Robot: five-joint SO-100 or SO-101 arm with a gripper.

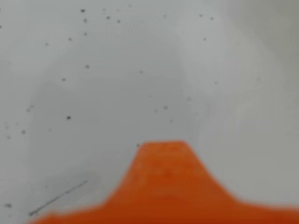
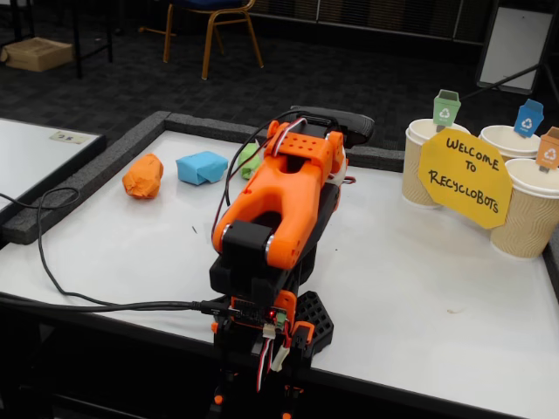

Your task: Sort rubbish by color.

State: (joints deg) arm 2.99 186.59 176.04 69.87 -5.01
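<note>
The end effector shows in the wrist view only as a blurred orange tip over the bare white desk, and whether it is open or closed I cannot tell. In the fixed view the arm sits folded, hiding it. The orange wad and blue wad lie at the desk's far left, the green wad half hidden behind the arm, well apart from the paper cups; a reach started blind could knock the green wad away.

Wrist view is soft all over: the orange gripper is a blurred mass at the bottom, and the pale table is evenly lit with faint shadow. Fixed view is sharper, its table bright under flat overhead light, the background dim.
</note>
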